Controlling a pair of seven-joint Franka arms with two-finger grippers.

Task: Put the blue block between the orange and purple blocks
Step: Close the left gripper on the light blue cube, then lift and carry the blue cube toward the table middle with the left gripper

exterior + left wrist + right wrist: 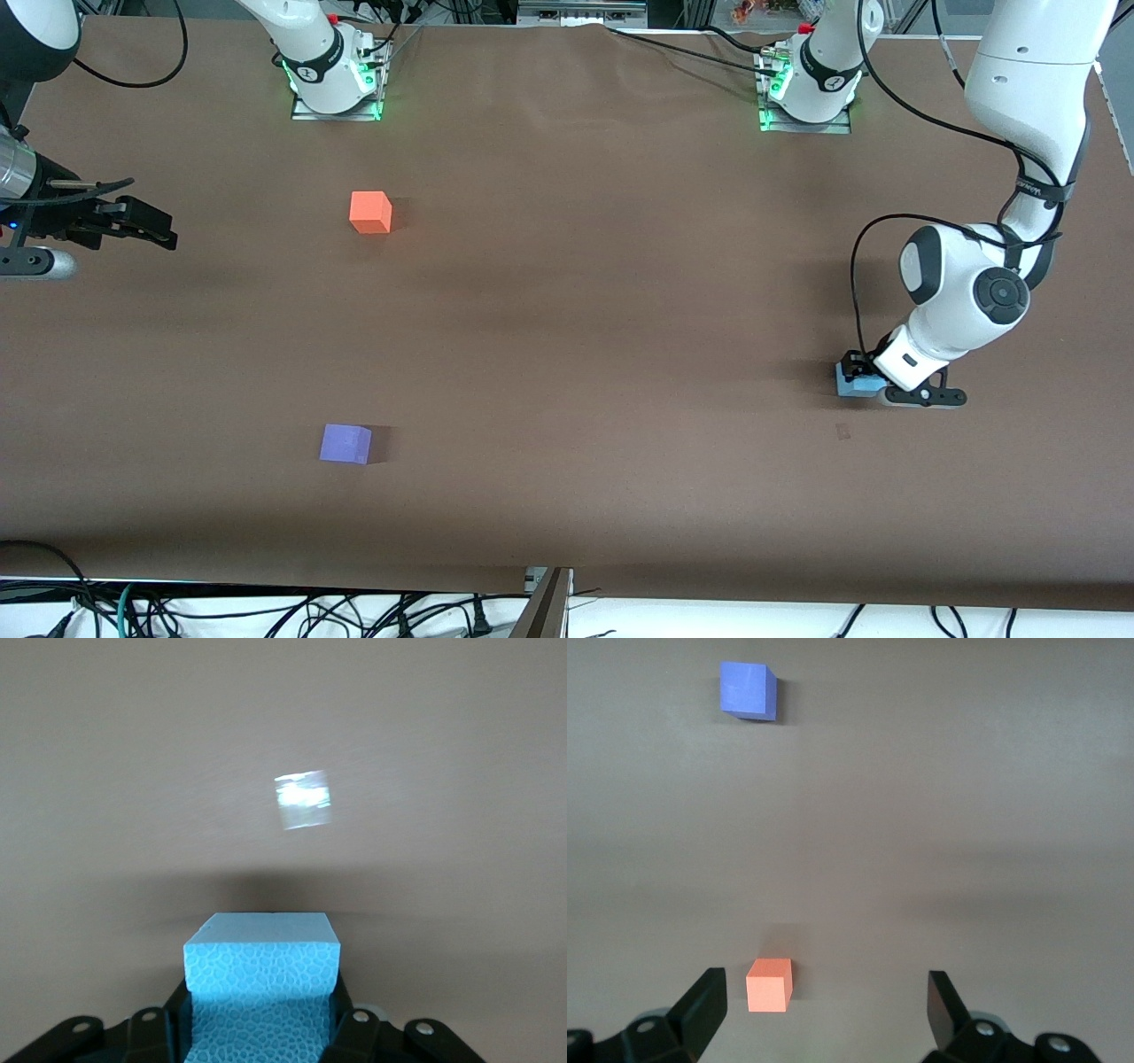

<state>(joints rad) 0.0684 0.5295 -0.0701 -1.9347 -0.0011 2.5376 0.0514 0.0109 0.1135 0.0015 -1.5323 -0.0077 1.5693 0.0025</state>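
While clamped in left gripper (261,1028) at left arm's end of table (567,354), blue block (262,961) looks light, foamy, grippy; hold by flat sides. Right gripper (824,1010) spread wide, waiting.

Count's in: one blue block (853,381) | one orange block (370,213) | one purple block (345,443) | three cubes all told | two arms, two grippers: left gripper (864,377), right gripper (146,226) | one table (602,292)
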